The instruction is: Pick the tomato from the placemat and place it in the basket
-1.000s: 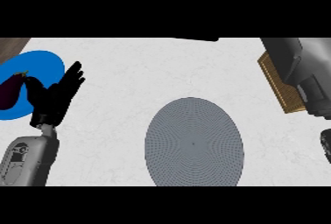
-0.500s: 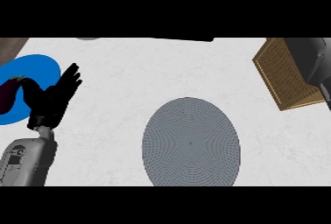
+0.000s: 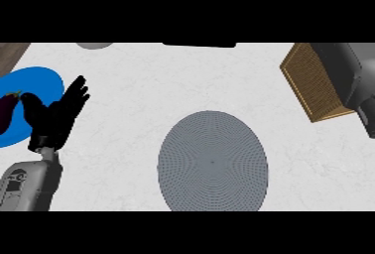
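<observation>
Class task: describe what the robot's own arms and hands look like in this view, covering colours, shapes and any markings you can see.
The left hand is black, with slim fingers and a thumb, on a narrow black wrist. Its forearm is a light grey rounded casing with darker outlined panel markings. At the right, a bulky dark grey forearm with a rounded shell shows; its hand is out of view. No cables or sleeves are visible.

A blue plate [image 3: 36, 84] lies at the far left of the white worktop [image 3: 183, 79], and a dark purple eggplant [image 3: 9, 111] rests on it.
</observation>
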You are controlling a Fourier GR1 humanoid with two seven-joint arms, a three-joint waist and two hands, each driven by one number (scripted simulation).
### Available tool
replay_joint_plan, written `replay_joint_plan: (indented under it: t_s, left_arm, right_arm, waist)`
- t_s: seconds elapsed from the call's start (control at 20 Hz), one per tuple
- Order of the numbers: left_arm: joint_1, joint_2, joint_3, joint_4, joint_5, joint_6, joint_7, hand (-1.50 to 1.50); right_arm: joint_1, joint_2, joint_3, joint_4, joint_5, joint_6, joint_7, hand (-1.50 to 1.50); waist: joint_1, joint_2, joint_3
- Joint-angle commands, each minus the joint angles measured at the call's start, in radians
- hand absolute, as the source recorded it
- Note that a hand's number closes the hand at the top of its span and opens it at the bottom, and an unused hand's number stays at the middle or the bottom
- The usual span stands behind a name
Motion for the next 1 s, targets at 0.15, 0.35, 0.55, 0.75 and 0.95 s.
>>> replay_joint_plan:
  t_s: [0.15,0.35,0.55,0.75,0.95]
  left_arm:
    - [0.015,-0.003,0.005,-0.004,0.002,0.001,-0.006,0.0]
    - [0.013,-0.007,0.011,0.015,-0.005,0.012,-0.021,0.0]
    - [0.018,-0.014,-0.011,-0.019,-0.016,0.013,-0.001,0.0]
    - [0.002,0.025,0.046,0.041,0.012,-0.01,-0.032,0.0]
    - [0.028,0.012,0.018,-0.022,-0.005,0.004,-0.003,0.0]
  right_arm:
    - [0.09,-0.082,-0.005,-0.027,0.075,-0.119,0.275,1.5]
    - [0.123,-0.057,-0.069,-0.048,0.042,-0.141,0.257,-1.5]
    - [0.176,-0.029,-0.086,-0.061,0.054,-0.198,0.217,-1.5]
    - [0.209,-0.009,-0.09,-0.105,0.075,-0.283,0.17,-1.5]
    - [0.189,-0.058,-0.136,-0.187,0.092,-0.339,0.22,-1.5]
  waist:
    - [-0.019,-0.001,-0.002]
    - [-0.013,0.001,0.0]
    - [-0.006,-0.001,0.001]
    - [-0.022,-0.003,0.0]
    - [-0.026,-0.012,0.0]
